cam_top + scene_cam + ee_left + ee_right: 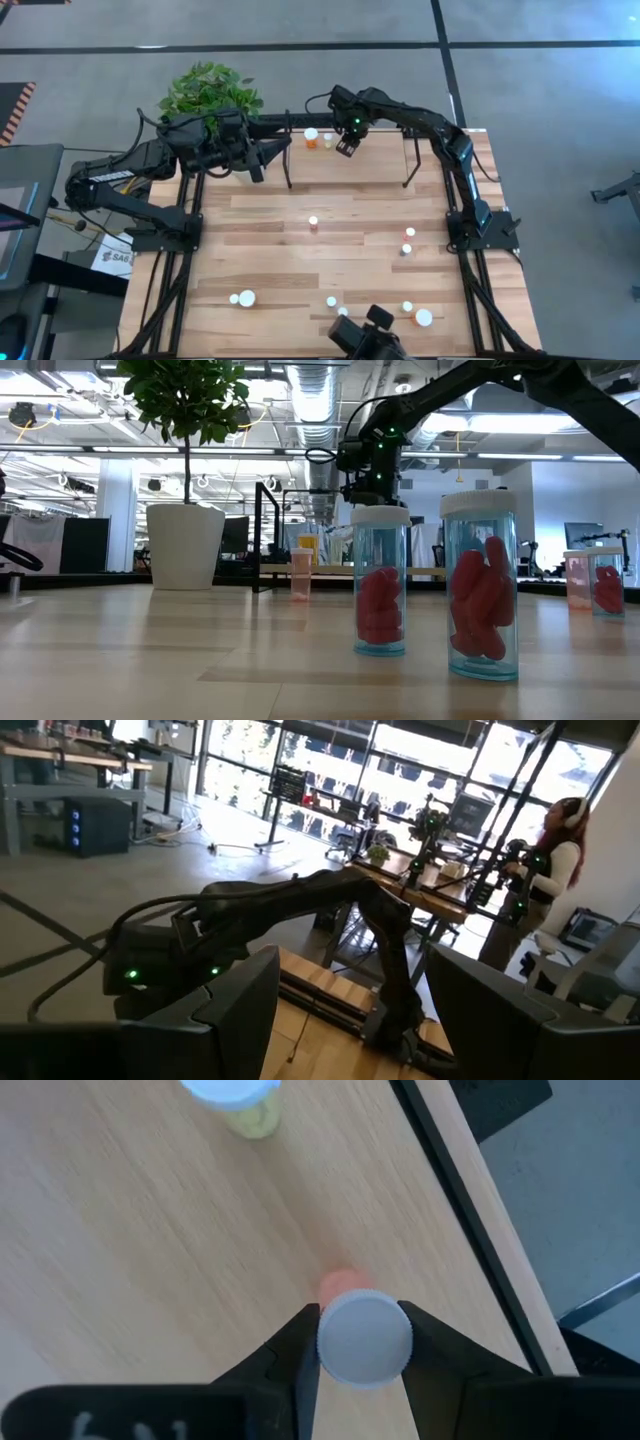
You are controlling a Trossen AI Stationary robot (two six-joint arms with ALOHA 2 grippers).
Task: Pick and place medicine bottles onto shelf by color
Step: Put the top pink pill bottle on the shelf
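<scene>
Hovering empty right jaws [360, 1342] over one bottle on shelf [150, 1230]

Shelf [150, 1250] matt pale wood; bottles [484, 585] clear glossy plastic, prob.; caps [364, 1337] matt.

The shelf [350, 150] carries an orange bottle [311, 137] and a pale bottle [327, 141], both just beside the right gripper [347, 147]; the plank table [270, 245] holds perhaps nine scattered bottles.

The white cap [364, 1337] hides nearly all of the orange bottle [341, 1284] beneath; a yellowish bottle [240, 1102] is cropped nearby.
</scene>
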